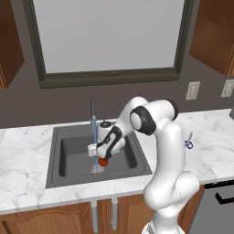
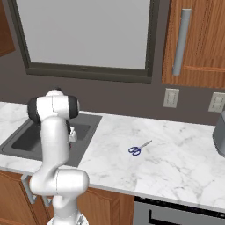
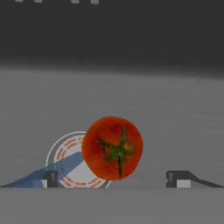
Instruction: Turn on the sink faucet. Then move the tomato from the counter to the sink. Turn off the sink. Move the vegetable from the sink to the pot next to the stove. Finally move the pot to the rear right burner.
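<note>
The jaws stand wide open: in the hand view the two dark fingertips (image 3: 52, 178) sit well apart at the bottom, and the tomato (image 3: 113, 148) lies between them, touching neither. The gripper (image 1: 103, 154) hangs low inside the sink basin (image 1: 73, 155), pointing down at the floor of it.

The tomato (image 1: 103, 161) is just under the jaws, over the sink bottom near the drain; whether it rests on the floor cannot be told. It is round, so it has no clear long axis. Its green stem star faces up toward the hand camera. The skin is glossy red-orange, lighter along its upper left.

Beside the tomato, partly behind it, is the ringed drain (image 3: 70, 158). A blue rod reaches from the faucet (image 1: 92, 112) area down to the drain.

Blue-handled scissors (image 2: 139, 148) lie on the marble bench (image 2: 176, 154), well apart from the sink.
</note>
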{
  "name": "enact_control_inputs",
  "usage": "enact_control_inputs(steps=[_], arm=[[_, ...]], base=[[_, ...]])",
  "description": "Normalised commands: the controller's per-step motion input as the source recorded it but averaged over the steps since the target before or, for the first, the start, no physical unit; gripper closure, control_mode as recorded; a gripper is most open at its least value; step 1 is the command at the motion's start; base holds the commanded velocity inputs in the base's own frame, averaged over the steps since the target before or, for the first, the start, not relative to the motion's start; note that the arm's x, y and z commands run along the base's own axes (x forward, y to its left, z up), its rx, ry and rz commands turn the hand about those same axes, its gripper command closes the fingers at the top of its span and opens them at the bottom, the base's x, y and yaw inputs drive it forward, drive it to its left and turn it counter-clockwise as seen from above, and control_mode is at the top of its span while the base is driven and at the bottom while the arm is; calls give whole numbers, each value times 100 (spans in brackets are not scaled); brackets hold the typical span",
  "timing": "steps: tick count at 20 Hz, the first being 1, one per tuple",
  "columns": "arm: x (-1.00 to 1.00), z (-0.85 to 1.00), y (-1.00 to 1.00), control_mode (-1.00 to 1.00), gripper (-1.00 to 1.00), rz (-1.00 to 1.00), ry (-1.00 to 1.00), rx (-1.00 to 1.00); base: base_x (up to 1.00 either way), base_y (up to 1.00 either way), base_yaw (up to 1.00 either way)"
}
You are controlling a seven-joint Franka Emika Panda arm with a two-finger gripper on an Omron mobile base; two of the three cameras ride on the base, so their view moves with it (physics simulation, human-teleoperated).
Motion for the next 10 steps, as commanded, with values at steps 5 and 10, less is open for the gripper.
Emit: enact_control_inputs(steps=[5,10], arm=[[-16,49,-8,-100,-100,0,0,0],[-22,47,-18,-100,-100,-1,0,1]], base=[[0,0,0],[0,0,0]])
